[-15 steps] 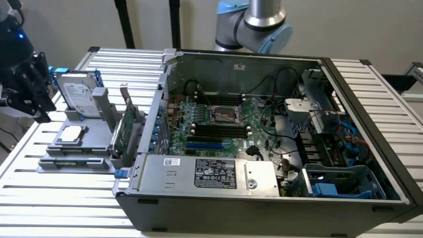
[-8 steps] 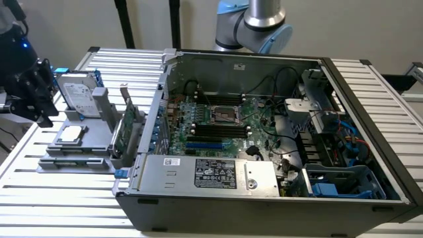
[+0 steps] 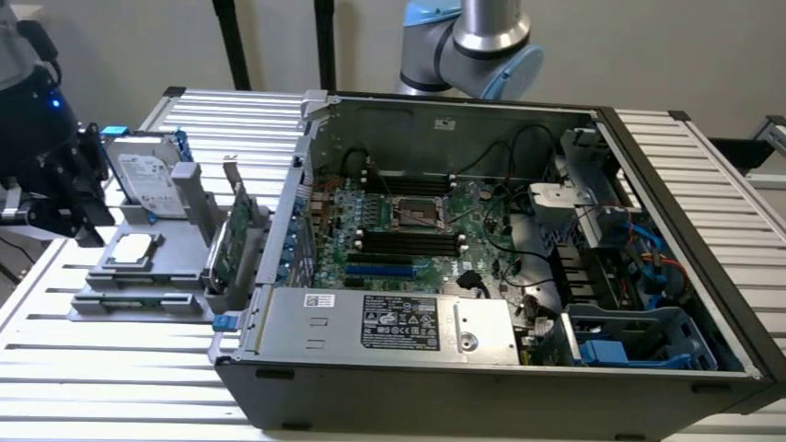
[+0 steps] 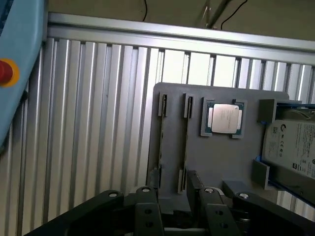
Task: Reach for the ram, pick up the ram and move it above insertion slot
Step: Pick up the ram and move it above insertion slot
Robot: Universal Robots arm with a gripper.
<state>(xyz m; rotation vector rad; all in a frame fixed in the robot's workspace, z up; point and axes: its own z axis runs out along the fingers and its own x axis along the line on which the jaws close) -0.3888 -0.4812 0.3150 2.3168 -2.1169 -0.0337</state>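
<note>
In the wrist view a thin strip stands on edge between two grey clips of the fixture plate [image 4: 221, 157]; I take it for the ram [image 4: 186, 142], and its green face is hidden. My gripper [image 4: 177, 199] hovers over the strip's near end. Its dark fingers [image 4: 146, 209] are spread open, one on each side, with nothing held. In the exterior view the gripper [image 3: 55, 198] is a dark block at the left edge, beside the fixture. Long black insertion slots [image 3: 406, 241] lie on the motherboard next to the processor socket, inside the open computer case [image 3: 491, 378].
The fixture also carries a processor chip [image 4: 225, 118], a hard drive [image 4: 293, 145] and an upright green expansion card [image 3: 236, 241] close to the case wall. A red button [image 4: 4, 71] sits on a light blue housing. Ribbed aluminium table [image 4: 88, 123] surrounds the fixture.
</note>
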